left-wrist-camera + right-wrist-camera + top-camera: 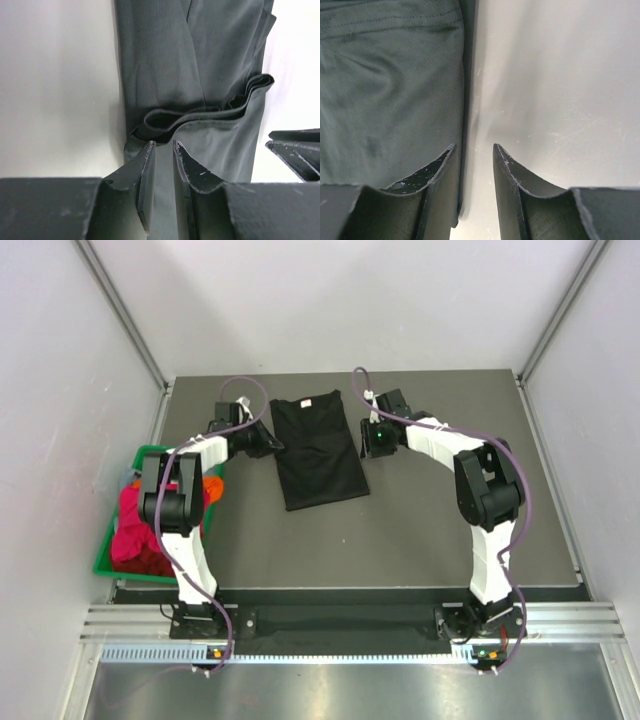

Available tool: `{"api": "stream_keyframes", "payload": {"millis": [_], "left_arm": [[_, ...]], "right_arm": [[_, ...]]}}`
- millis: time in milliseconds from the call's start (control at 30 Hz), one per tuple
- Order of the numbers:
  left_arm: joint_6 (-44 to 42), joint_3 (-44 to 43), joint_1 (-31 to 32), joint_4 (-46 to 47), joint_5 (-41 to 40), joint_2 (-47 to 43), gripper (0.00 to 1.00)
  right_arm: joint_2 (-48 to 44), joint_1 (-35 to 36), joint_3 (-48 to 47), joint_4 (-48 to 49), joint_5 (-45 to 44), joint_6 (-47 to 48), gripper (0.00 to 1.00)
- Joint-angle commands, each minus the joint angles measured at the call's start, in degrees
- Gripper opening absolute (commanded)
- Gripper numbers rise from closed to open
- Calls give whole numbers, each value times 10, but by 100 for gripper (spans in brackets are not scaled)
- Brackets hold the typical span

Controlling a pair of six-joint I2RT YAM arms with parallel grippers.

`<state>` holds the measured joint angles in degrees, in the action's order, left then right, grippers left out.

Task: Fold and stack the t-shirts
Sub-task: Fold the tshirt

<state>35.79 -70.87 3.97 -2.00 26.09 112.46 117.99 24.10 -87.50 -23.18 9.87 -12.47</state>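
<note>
Two arms reach in over a dark surface (420, 530) toward one black shirt (318, 455). The shirt lies flat near the middle as a long rectangle, with its collar at the far end and a small pale label (308, 400) there.

The left pincer (268, 443) sits at the shirt's left edge, about level with the sleeve. In the left wrist view its fingers (145, 172) stand only a thin slit apart, just short of a rolled fold of hem (200, 116). Cloth lies under them, and nothing seems to be pinched between them.

The right pincer (368, 440) sits at the opposite edge. In the right wrist view its jaws are a modest gap apart and hold nothing. The left finger (437, 175) is over the cloth, the right one over bare surface, and the shirt's edge runs up just inside the gap.

At the left rim of the surface stands a green bin (105, 565), partly behind the left arm. It holds a heap of red and magenta shirts (135, 530), and an orange one (212, 487) peeks out at its far corner.
</note>
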Motion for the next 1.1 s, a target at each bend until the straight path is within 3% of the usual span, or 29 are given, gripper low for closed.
{"api": "stream_keyframes", "payload": {"millis": [0, 133, 267, 533, 967, 1067], "left_arm": [[-13, -37, 0, 38, 9, 12, 25], [-26, -68, 1, -17, -30, -10, 27], [-40, -62, 1, -87, -91, -39, 39], [-10, 8, 26, -167, -119, -115, 40], [-1, 152, 68, -174, -91, -216, 45], [-3, 173, 76, -175, -111, -228, 45]], "right_arm": [[-33, -8, 7, 23, 5, 9, 35], [-46, -11, 21, 16, -1, 10, 37], [-61, -18, 47, 14, 16, -2, 40], [-91, -19, 107, 41, 67, -15, 44], [-106, -15, 184, 88, 110, -38, 44], [-106, -12, 199, 97, 117, -39, 39]]}}
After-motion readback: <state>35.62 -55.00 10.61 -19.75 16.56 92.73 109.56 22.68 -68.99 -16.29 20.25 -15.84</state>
